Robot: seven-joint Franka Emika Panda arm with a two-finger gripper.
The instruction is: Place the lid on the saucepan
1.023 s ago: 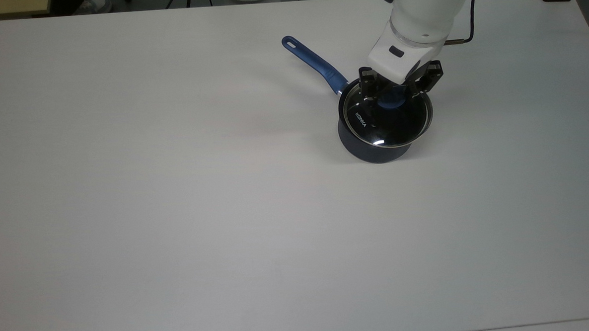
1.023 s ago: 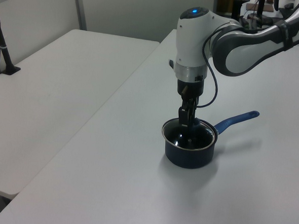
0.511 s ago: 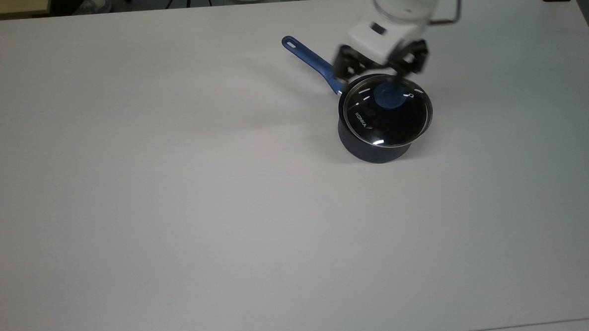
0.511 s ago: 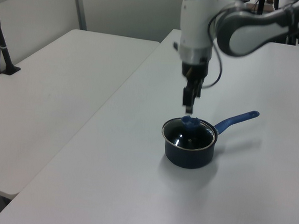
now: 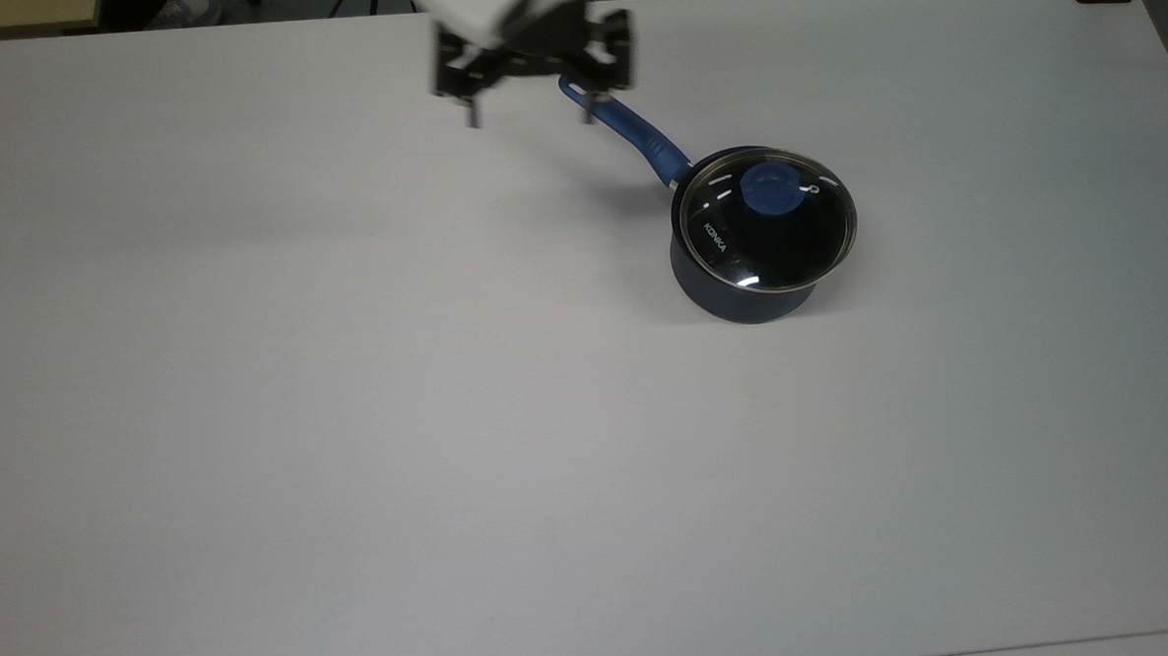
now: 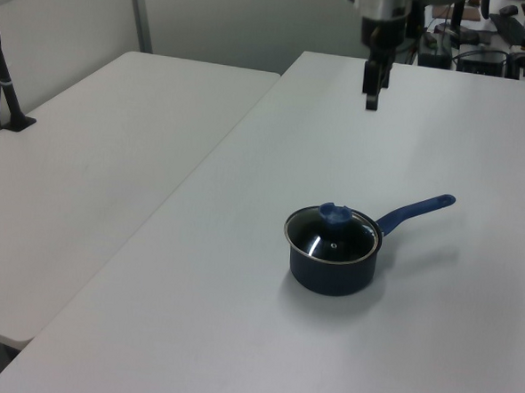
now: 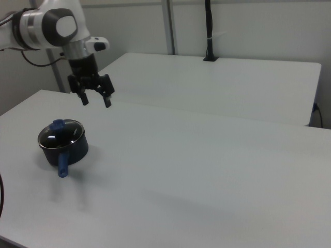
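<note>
Nearest to the cameras is bare white table (image 5: 352, 427), wide and unobstructed on every side of the saucepan (image 5: 740, 292). The saucepan stands on that table, and the lid (image 5: 772, 231) sits level on its rim, covering the mouth all round, so I judge the task done. Its blue knob (image 5: 773, 190) stands at the middle of the glass, and the long handle (image 5: 635, 134) runs from the saucepan toward the far edge in the top view.

If I had to reseat the lid, I would take it by that knob only: glass is brittle and slick, the metal rim gives me nothing to pinch, and the disc probably has some weight, so a slow, level carry.

Beyond the saucepan, above its handle's end and well clear of the lid, hangs my gripper (image 5: 533, 99). My jaws are spread wide and hold nothing.
</note>
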